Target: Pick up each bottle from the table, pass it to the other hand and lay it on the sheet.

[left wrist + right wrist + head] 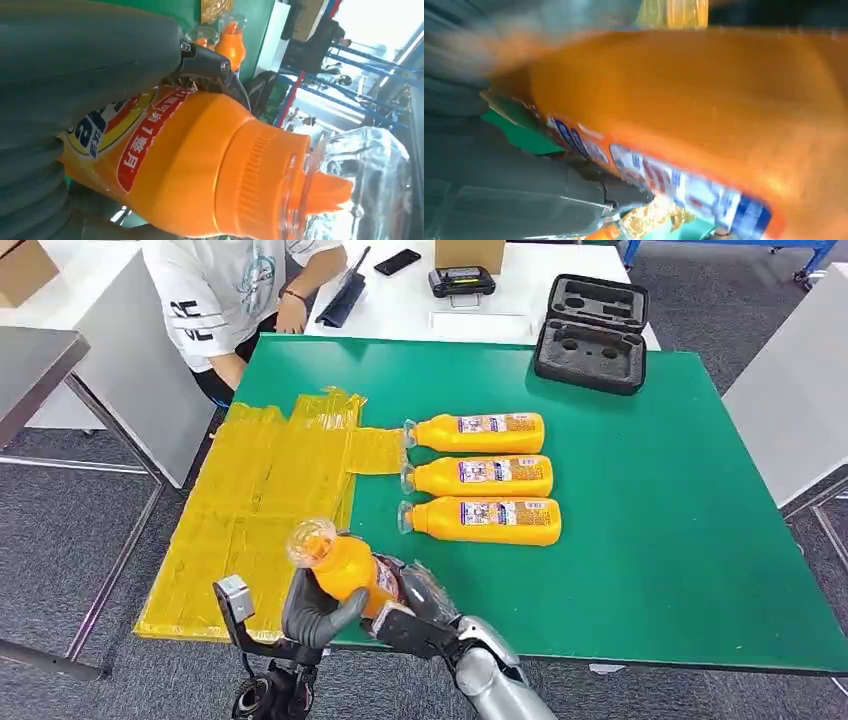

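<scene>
Where you look nearest, at the table's front edge, both hands are at one bottle.

Held bottle (345, 565): orange, with a clear cap, tilted with the cap up and toward the sheet; you see it lifted off the table at the near edge of the green table (680, 540).
Left hand (310, 615): your head view shows its grey thumb and fingers wrapped around the bottle's body from the sheet side.
Right hand (415, 615): letting go of the bottle's lower end, dark fingers against the label.
Left wrist view: gives you what the head view cannot, the ribbed orange collar and the spout inside the clear cap (350, 185), plus the red and yellow label under the thumb.
Right wrist view: blurred; you can make out the orange body (704, 100) and a blue and white label strip, with the thumb beside it.
Yellow sheet (260, 510): wrinkled, lying over the table's left part, just beyond the hands.
Three bottles (480, 475): lying side by side on the green top, caps toward the sheet, the farthest cap touching a strip of it.
Black case (592, 332): open, at the far edge.
Person (235, 290): seated beyond the far left corner.
</scene>
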You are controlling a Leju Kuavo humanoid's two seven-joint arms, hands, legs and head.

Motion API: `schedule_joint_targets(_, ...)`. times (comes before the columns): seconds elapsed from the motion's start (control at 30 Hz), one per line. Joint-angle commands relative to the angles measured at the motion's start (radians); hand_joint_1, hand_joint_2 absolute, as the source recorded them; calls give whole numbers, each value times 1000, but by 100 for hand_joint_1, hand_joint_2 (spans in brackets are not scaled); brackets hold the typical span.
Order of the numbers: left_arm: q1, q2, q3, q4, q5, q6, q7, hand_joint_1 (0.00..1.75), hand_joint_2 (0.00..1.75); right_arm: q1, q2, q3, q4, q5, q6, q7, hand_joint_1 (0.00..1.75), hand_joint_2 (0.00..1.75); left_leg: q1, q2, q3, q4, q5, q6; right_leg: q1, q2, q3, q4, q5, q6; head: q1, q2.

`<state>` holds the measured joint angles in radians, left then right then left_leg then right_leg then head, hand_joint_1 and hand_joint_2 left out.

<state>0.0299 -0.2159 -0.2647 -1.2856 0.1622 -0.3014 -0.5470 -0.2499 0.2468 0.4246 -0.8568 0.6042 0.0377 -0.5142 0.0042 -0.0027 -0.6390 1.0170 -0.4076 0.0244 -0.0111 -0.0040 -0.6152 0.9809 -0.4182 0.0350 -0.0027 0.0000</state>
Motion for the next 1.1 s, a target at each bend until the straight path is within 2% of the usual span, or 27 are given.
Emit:
schedule_joint_targets(0.03,-3,27,12,-13,15,6,-3,175,175,-11,-5,-9,-34,-29,-35,-11,0,0,1,1,6,-1,-3,-1,1,1,6,0,-3,-2,0,0)
schedule_joint_targets(0.07,-3,27,12,-13,15,6,-3,175,175,-11,-5,-9,-34,-29,-35,-11,0,0,0,0,2,-1,-1,-1,0,0,2,0,-1,-1,0,0)
schedule_joint_targets(0.17,-3,26,14,-19,16,9,-6,175,175,-2,-7,-12,-49,-39,-38,-21,0,0,0,0,2,-1,-1,-1,0,0,2,-1,-1,-1,0,0)
schedule_joint_targets(0.2,-3,26,19,-24,16,13,-8,175,175,0,-9,-12,-59,-44,-40,-25,0,0,1,1,9,-1,-4,-1,1,1,9,-1,-3,-2,0,0)
schedule_joint_targets(0.23,-9,31,29,-38,10,25,-15,175,175,7,-12,-15,-82,-52,-42,-37,0,0,0,0,3,-1,-1,-1,0,0,3,0,-1,-1,0,0)
schedule_joint_targets(0.37,-42,47,63,-100,-22,62,-30,175,175,26,-21,-18,-165,-76,-15,-50,0,0,1,0,4,0,-2,-1,1,0,4,0,-2,-1,0,0)
schedule_joint_targets(0.47,-57,54,84,-158,-41,66,-11,175,175,44,-27,-30,-235,-112,37,-45,0,0,1,-1,3,1,-2,-2,1,-1,3,1,-2,-2,0,0)
schedule_joint_targets(0.63,-82,83,127,-291,-120,126,-42,175,175,97,-52,-102,-372,-327,239,-97,0,0,1,-2,0,0,0,-1,1,-2,1,0,-1,-1,0,0)
schedule_joint_targets(0.73,-86,88,134,-306,-120,125,-35,175,175,97,-59,-108,-377,-332,246,-97,0,0,1,-1,1,0,0,-1,1,-2,1,0,-1,-1,0,0)
schedule_joint_targets(0.9,-111,116,197,-356,-284,261,-44,175,175,131,-79,-161,-410,-448,362,-140,0,0,1,-2,3,0,-1,-1,1,-2,4,0,-2,-1,1,0)
schedule_joint_targets(1.07,-115,121,208,-349,-278,259,-45,175,175,137,-82,-166,-415,-451,368,-142,0,0,1,-1,5,-1,-2,-2,1,-1,5,-1,-2,-2,0,0)
schedule_joint_targets(1.1,-124,130,211,-341,-370,334,-49,175,175,143,-78,-179,-418,-483,399,-148,0,0,0,-1,4,-1,-1,-1,0,-1,3,0,-2,-1,0,0)
